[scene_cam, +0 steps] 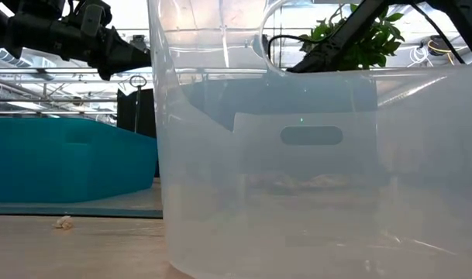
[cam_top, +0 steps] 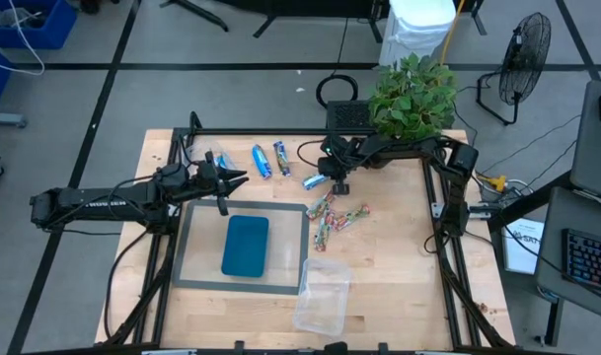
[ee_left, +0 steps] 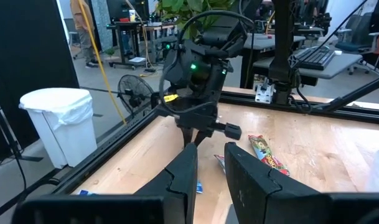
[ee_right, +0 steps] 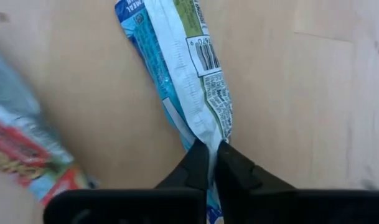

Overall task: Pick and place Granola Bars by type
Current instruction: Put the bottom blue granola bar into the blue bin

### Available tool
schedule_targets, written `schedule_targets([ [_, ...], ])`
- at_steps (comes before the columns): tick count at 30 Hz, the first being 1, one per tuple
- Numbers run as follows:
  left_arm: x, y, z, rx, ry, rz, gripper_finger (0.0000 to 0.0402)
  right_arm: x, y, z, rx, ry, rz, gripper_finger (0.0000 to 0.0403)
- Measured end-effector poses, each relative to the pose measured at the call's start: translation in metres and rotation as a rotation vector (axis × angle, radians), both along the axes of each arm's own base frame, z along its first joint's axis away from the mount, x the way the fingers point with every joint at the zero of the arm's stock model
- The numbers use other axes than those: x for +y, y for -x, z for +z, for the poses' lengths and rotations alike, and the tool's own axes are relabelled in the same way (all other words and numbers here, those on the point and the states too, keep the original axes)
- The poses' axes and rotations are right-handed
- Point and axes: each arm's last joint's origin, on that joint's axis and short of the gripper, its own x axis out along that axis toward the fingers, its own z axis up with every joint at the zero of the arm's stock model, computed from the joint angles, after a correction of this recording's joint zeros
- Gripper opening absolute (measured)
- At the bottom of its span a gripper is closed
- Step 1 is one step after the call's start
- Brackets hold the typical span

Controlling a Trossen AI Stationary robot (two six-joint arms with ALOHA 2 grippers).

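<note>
Right hand [ee_right: 209,163] down at the table [cam_top: 399,256], clenched on the end of a blue granola bar [ee_right: 180,68] lying flat on the wood, near the far edge in front of the plant [cam_top: 411,97]. Just beside it, a cluster of red-green bars [cam_top: 335,217]. Further left along the far edge, two more blue bars [cam_top: 270,159], apart from each other. Left hand [cam_top: 231,182] hovering just beside those, above the far edge of the grey mat carrying the teal tray [cam_top: 246,246], fingers [ee_left: 184,176] slightly parted, grasping nothing. Clear tub [cam_top: 322,294] near the front edge.
</note>
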Motion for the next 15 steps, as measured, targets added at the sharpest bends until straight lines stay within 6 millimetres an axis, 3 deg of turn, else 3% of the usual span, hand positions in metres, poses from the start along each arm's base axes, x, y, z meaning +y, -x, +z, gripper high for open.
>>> schedule_targets([
  [3,0.000,0.000,0.000,-0.003,0.008,0.001,0.0085,0.008,-0.002,0.013,-0.037,0.021,0.026,0.0004],
  [9,0.000,0.000,0.001,-0.010,0.009,0.002,0.0085,0.030,0.001,0.074,-0.243,0.046,0.070,0.0002],
  [13,0.001,-0.003,-0.002,0.008,0.021,0.003,0.0085,0.054,0.007,0.111,-0.496,-0.046,0.169,0.0001],
  [15,0.001,-0.006,-0.006,0.037,0.016,-0.002,0.0085,0.065,0.012,0.117,-0.609,-0.090,0.225,0.0001],
])
